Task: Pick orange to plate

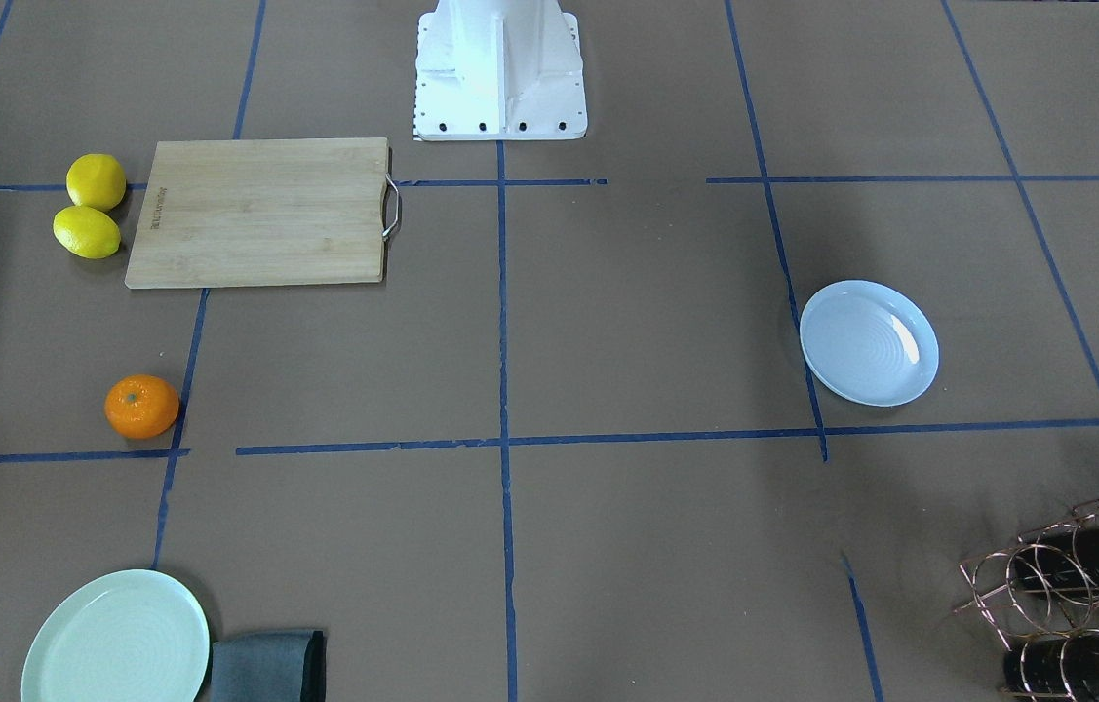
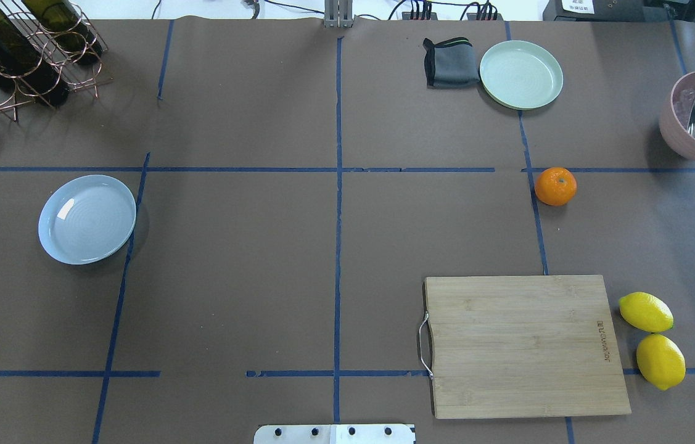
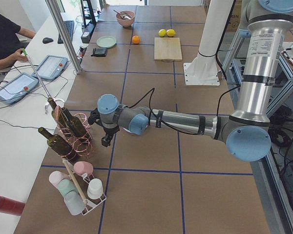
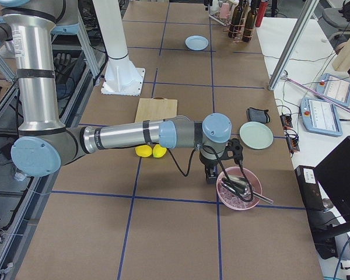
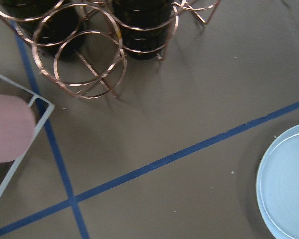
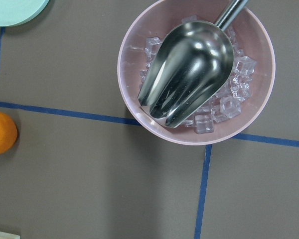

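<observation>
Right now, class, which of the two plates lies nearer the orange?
The mint-green plate beside the grey cloth. The orange lies close to it, while the pale blue plate sits far off on the opposite side.

Left arm and right arm outstretched low, horizontal.

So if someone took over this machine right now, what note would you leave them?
Left gripper: hangs near the plate; open.
Right gripper: hangs by the pink bowl; open too.
The orange sits on the table on the robot's right, untouched; the plate is empty, far across on its left.
Done: nothing. Left: grasp the orange, carry it over, set it on the plate.
</observation>
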